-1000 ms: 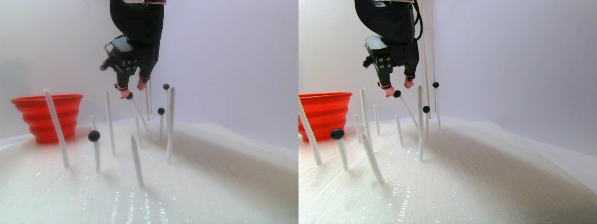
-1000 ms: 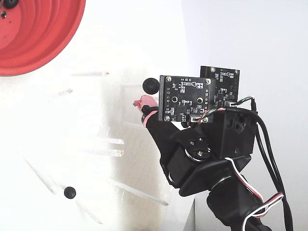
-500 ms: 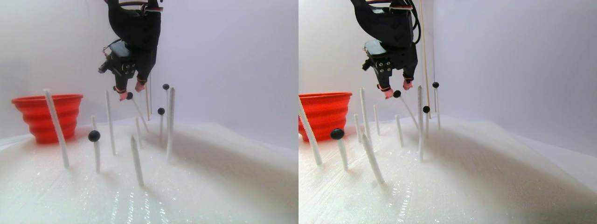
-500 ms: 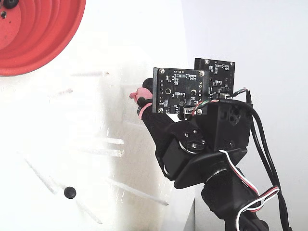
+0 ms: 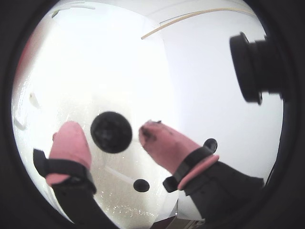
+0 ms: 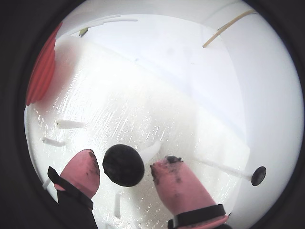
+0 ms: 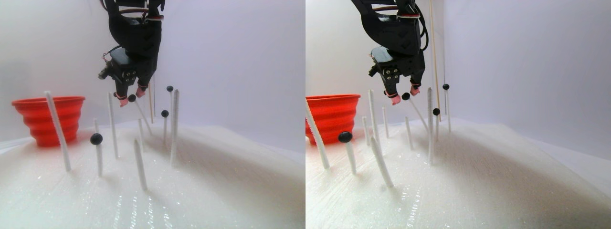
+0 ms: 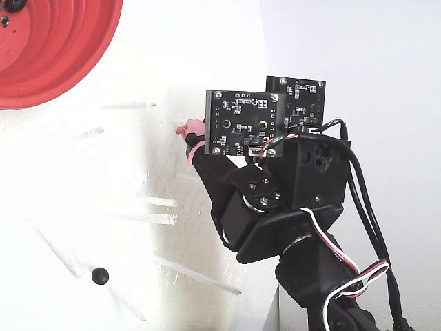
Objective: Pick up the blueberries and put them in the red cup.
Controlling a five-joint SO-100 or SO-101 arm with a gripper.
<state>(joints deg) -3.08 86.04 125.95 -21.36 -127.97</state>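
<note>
Blueberry (image 6: pixel 123 165) betw. open jaws

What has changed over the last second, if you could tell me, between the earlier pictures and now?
The claw shifted left in the fixed view and now brackets the stalk-top blueberry, fingers open, not yet gripping. The red cup and the other berries stayed put.

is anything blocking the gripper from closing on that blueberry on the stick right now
Nothing visible does. In a wrist view the blueberry sits in the open gap between the two pink fingertips, with only its own white stick beneath it. The gripper is open.
</note>
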